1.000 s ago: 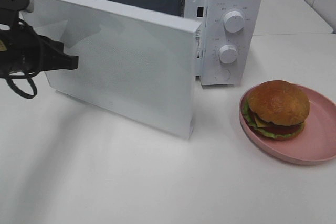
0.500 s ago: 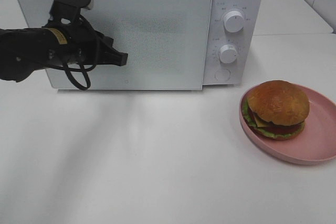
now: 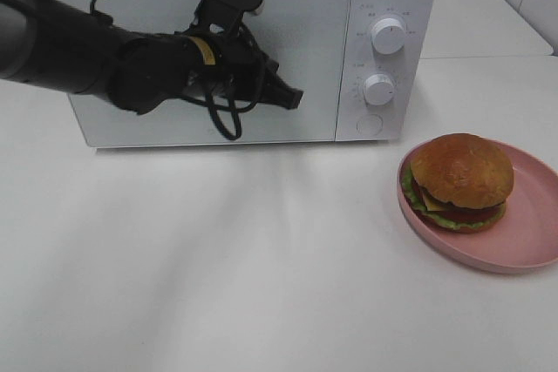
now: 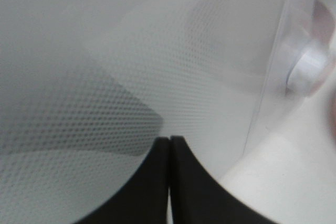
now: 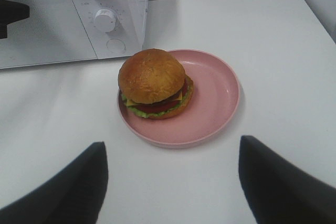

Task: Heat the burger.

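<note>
Item: burger (image 3: pixel 461 180), round, glossy golden-brown bun over lettuce, cheese, tomato and dark patty; seated on the pink plate (image 3: pixel 527 237), toward the plate's 9 o'clock side, at roughly 4 o'clock from the microwave (image 3: pixel 261 50) in the high view. Plate rests on the white table (image 3: pixel 218 285), near the microwave's front corner but apart from it. Microwave: white, door flush with the body, two round knobs (image 3: pixel 387 35) stacked on the control panel with a round button beneath. Left gripper (image 3: pixel 292 97): black, reaching across the door front from 9 o'clock, tip close to the door near its control-panel edge; fingers (image 4: pixel 149 182) pressed together in the wrist view, nothing between them, the dotted door mesh filling the background. Whether the tip touches the door cannot be told. Right gripper (image 5: pixel 170 182): spread wide, empty, both dark fingers (image 5: pixel 68 187) low in its wrist view, with burger and plate lying beyond them.
</note>
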Robot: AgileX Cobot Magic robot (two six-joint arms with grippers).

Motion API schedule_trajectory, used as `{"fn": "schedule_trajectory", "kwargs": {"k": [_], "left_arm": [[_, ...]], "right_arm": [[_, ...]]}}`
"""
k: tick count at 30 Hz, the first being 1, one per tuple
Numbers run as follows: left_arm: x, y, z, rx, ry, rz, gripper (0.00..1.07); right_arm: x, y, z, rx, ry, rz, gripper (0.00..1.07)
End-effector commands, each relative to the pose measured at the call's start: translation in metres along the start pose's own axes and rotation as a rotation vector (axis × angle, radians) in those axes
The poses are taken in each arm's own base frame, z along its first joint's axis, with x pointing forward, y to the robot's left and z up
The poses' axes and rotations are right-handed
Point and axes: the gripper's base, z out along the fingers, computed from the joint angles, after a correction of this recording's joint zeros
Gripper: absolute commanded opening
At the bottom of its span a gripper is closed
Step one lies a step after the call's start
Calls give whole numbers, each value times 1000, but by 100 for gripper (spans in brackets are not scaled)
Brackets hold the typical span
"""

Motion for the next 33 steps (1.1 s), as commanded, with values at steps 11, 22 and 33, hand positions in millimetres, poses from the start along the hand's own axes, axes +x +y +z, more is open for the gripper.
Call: {"fn": "schedule_trajectory", "kwargs": {"k": [11, 22, 33], "left_arm": [[-36, -3, 14, 15, 64, -48, 0], [-48, -5, -37, 63, 387, -44, 0], [-71, 22, -107, 25, 586, -149, 0]], "right_arm": [[2, 0, -2, 2, -17, -9, 62], [2, 0, -2, 2, -17, -9, 62], [2, 0, -2, 2, -17, -9, 62]]}}
